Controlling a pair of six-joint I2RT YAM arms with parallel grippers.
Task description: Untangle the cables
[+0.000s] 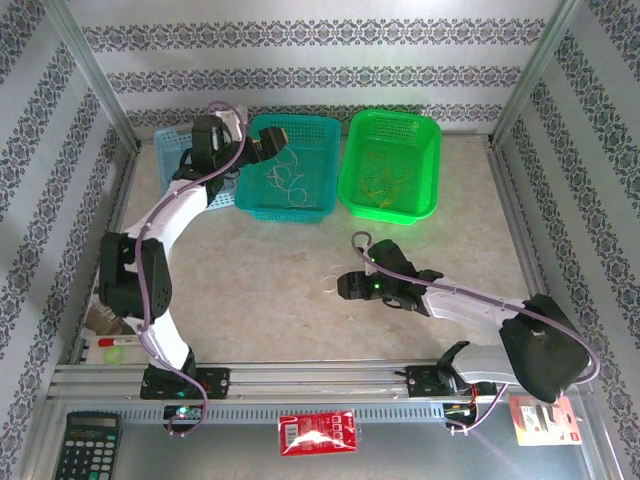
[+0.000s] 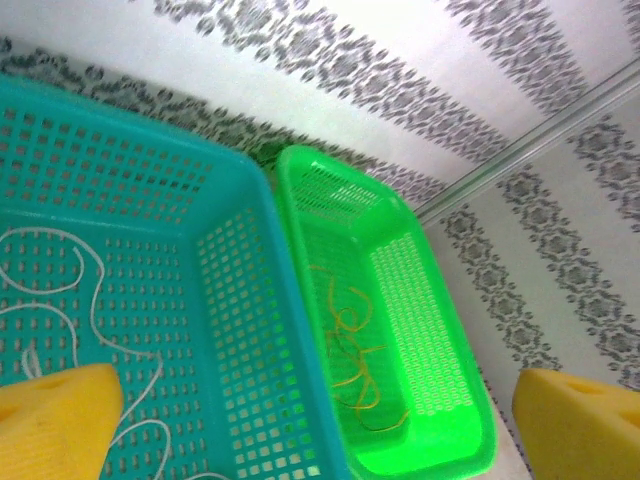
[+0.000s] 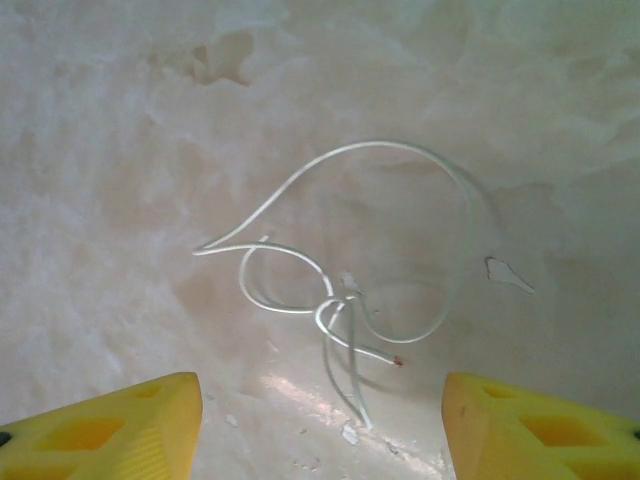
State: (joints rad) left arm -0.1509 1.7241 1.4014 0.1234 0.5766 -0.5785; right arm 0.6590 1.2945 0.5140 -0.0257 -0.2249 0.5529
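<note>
A thin white cable point(image 3: 341, 291) lies on the pale table point(image 3: 120, 150), looped and knotted on itself, just left of the right gripper point(image 3: 320, 400). Its yellow fingers point(image 3: 130, 420) stand apart, empty and touching nothing. More white strands point(image 2: 95, 300) curl in the teal basket point(image 2: 230, 300) at the far side, and yellow-orange strands point(image 2: 350, 345) lie in the green basket point(image 2: 430, 300) to its right. The left gripper point(image 2: 315, 400) hangs over the teal basket, spread wide, holding nothing.

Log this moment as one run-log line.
left gripper: open above teal basket of white cables | right gripper: open over white cable tangle on table | green basket: yellow-orange cables inside
</note>
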